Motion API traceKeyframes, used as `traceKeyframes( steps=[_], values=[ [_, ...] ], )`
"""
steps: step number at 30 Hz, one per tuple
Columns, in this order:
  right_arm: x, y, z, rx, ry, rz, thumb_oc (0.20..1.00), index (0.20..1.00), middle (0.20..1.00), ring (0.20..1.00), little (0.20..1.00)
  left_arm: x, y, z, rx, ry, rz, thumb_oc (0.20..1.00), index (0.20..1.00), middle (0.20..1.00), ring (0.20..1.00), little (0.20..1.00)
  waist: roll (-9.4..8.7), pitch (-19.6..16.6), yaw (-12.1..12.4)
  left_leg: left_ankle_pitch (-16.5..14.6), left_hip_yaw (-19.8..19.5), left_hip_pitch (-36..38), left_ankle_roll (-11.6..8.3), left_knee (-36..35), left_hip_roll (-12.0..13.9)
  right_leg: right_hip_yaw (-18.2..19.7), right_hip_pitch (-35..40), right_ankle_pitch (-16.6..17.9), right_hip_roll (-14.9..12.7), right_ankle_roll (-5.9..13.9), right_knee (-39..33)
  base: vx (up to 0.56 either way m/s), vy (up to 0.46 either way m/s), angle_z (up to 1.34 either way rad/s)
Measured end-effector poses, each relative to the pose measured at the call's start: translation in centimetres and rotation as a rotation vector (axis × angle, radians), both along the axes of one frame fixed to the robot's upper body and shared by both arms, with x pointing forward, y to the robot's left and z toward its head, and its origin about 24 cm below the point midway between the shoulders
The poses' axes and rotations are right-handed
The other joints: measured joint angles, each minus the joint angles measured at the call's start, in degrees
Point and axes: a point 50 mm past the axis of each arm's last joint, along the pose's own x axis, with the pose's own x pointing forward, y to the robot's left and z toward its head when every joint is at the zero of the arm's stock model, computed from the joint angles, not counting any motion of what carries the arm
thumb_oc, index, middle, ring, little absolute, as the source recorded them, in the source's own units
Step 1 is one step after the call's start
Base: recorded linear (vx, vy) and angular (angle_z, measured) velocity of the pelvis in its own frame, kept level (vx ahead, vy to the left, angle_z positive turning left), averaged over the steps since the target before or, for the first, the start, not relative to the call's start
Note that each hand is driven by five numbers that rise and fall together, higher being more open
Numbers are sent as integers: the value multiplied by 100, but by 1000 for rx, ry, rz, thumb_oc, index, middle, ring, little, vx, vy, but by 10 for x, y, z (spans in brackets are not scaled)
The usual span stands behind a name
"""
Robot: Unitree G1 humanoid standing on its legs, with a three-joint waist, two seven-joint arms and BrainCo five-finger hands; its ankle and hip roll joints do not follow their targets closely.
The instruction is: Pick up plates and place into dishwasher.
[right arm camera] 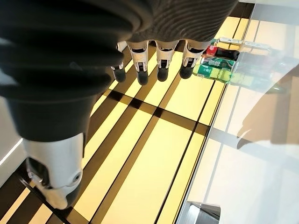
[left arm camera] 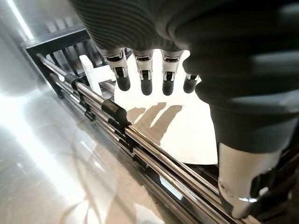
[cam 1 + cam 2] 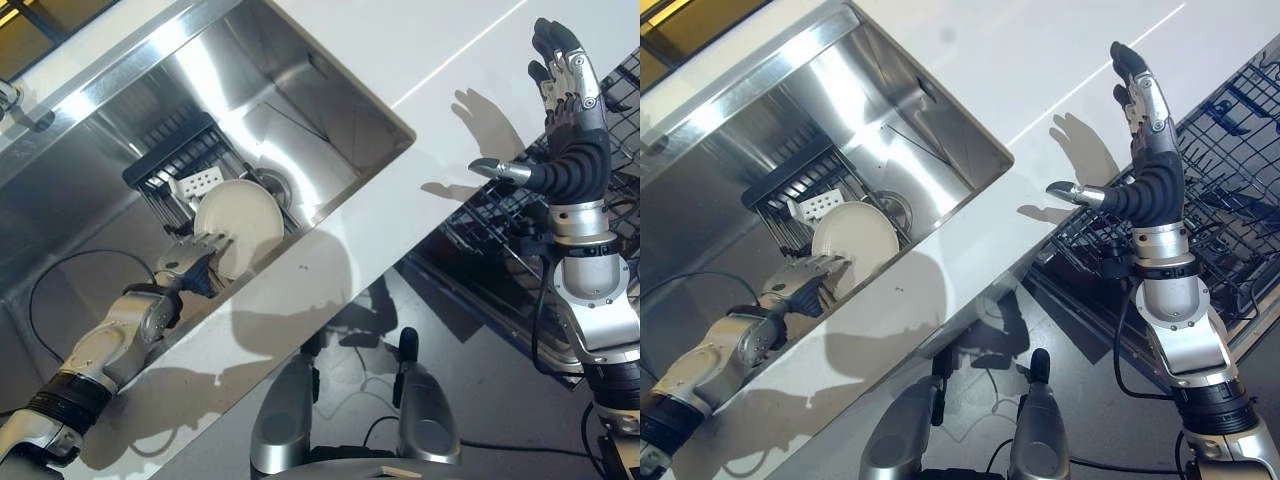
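From the head, the left hand [image 3: 192, 262] reaches down into the steel sink [image 3: 330, 95], its straight fingers at the lower edge of a cream plate [image 3: 240, 222] leaning in a dark rack [image 3: 170, 160]. The right hand [image 3: 568, 100] is raised, spread wide and holding nothing, above the dishwasher basket [image 3: 1230, 170], well apart from the sink.

In the left wrist view, the fingertips [image 2: 145, 86] hang just over the plate's face, with the rack's chrome rails [image 2: 154, 154] running beside it.

In the right wrist view, the fingers [image 1: 141, 72] are straight.

Steel sink [image 3: 300, 90] with rack [image 3: 175, 160], plate [image 3: 240, 220].

No readable text, label, number or sign on any surface here.
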Motion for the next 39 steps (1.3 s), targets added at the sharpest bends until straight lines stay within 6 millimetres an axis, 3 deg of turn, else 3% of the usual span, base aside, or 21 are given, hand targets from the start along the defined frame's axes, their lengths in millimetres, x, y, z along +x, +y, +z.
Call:
traceKeyframes(
  steps=[5,12,18,23,27,35,39],
  values=[
    [0,2,-4,11,12,0,1000,1000,1000,1000,1000,4,14,8,-63,-204,101,1000,1000,1000,1000,1000,-23,5,4,-4,0,11,4,-1,0,1,10,1,0,0,2,8,0,0],
    [-1,0,-9,15,27,-8,1000,1000,1000,1000,1000,-3,38,35,-218,-562,259,1000,1000,1000,1000,1000,-100,-7,24,-5,-21,50,5,-2,1,-25,60,0,0,0,1,59,-2,1],
    [-1,-1,-14,17,49,-13,1000,1000,1000,1000,1000,-10,47,54,-269,-721,255,1000,1000,1000,1000,1000,-229,-33,150,-8,-29,143,3,15,6,-37,162,-6,0,0,14,68,-40,1],
    [-1,-1,-14,19,50,-12,1000,1000,1000,1000,1000,-5,39,63,-298,-719,191,1000,1000,1000,1000,1000,-329,-70,136,-26,-26,145,14,91,3,-26,209,-15,2,20,17,73,-21,2],
    [-1,-1,-15,21,57,-9,1000,1000,1000,1000,1000,7,28,57,-368,-600,158,1000,1000,1000,1000,1000,-374,-73,132,-130,-3,145,23,282,-1,28,262,7,11,13,39,84,2,-5],
    [1,5,-20,39,85,20,1000,1000,1000,1000,1000,19,36,49,-374,-506,186,1000,1000,1000,1000,1000,-634,-75,-25,-401,176,134,71,723,11,227,307,13,28,58,123,78,-15,-12],
    [2,9,-24,57,102,32,1000,1000,1000,1000,1000,30,36,65,-352,-523,161,1000,1000,1000,1000,1000,-774,-56,-73,-590,240,-135,102,1110,51,330,142,24,72,82,206,-19,-43,-12]
  ],
)
